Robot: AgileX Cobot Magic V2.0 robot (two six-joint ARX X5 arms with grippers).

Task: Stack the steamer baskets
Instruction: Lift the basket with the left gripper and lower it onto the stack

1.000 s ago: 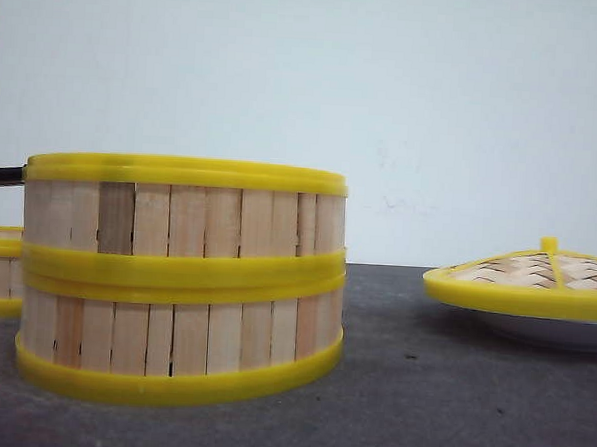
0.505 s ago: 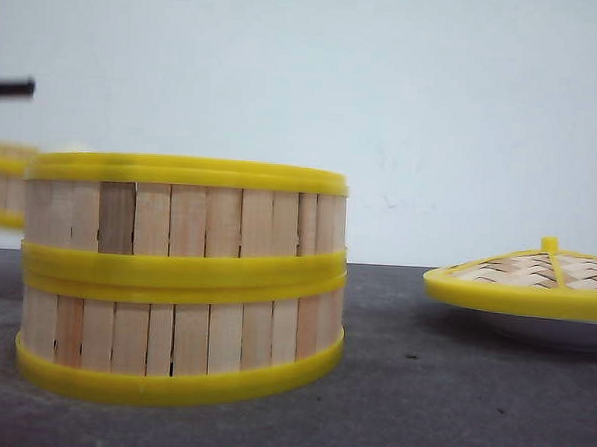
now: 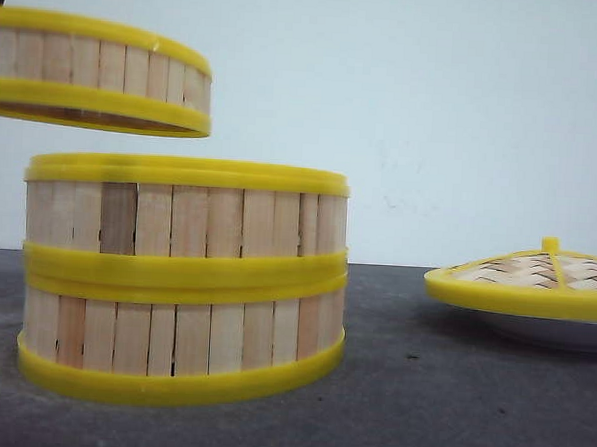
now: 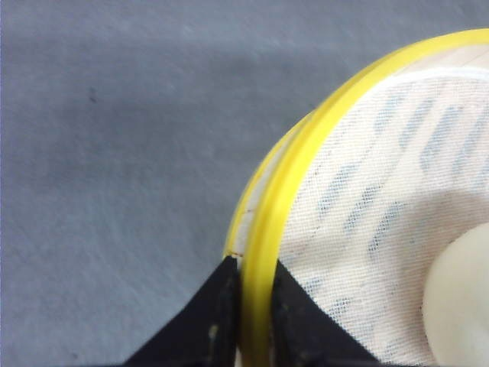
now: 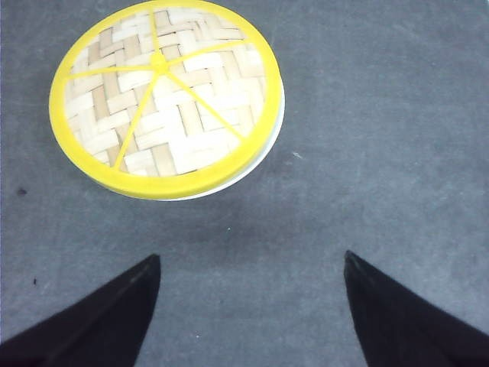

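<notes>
Third steamer basket (image 3: 96,71), pinched at its rim by the left gripper (image 4: 252,306), now risen above the two-basket stack (image 3: 182,278) (left of centre); placement is next.

You see baskets (image 3: 180,277) of pale matt wooden slats, rims smooth glossy yellow plastic. Raised basket (image 4: 367,191) lined with white mesh cloth. Lid (image 5: 164,95) woven bamboo strips. Table (image 5: 367,153) matt grey, slightly rough.

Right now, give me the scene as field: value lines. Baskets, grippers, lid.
stack: two steamer baskets on the table, one atop the other
third basket: in the air above the stack, offset left, not touching
left gripper: jaws shut on third basket's rim
right gripper: open, empty
lid: on white plate, right of stack
</notes>
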